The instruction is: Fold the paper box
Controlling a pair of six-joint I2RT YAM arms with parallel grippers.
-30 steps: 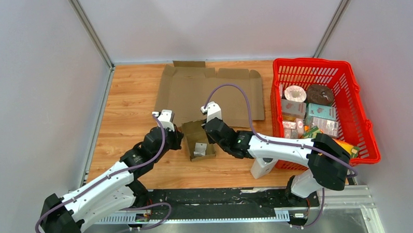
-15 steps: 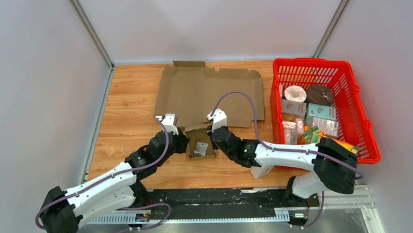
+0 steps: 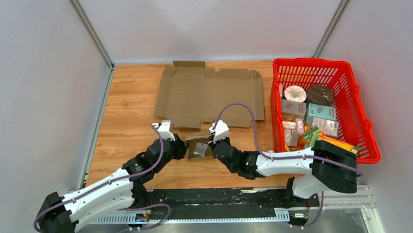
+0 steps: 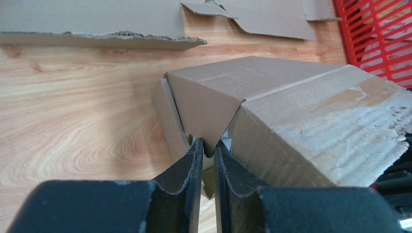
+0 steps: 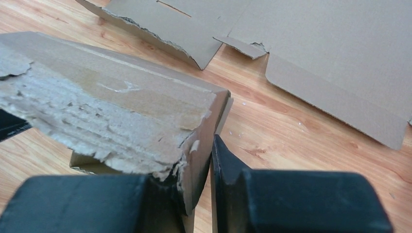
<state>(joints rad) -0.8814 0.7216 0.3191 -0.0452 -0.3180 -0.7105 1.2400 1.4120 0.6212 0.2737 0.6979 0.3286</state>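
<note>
Sitting near the front middle of the wooden table (image 3: 127, 119), the paper box (image 3: 199, 147) is being flanked by both arms. It is half formed, with its torn-edged top panel tipping over the body. On its right side, 1 wall is being clamped between the fingers of the right gripper (image 3: 211, 144), which are standing only a cardboard thickness apart. On its left side, the pointed corner of a flap is being straddled by the left gripper (image 4: 208, 145). A narrow slit is showing between the fingers, and whether the corner is being pinched or merely enclosed cannot be told. The box is lying straight ahead of each gripper, with neither arm nearer, so the coming fold is judged to turn on that left flap being pressed inward. Beyond, a flat cardboard sheet (image 3: 209, 93) is lying just behind the box. A red basket (image 3: 274, 101) of goods is standing at the right edge, and grey walls are enclosing the table.
</note>
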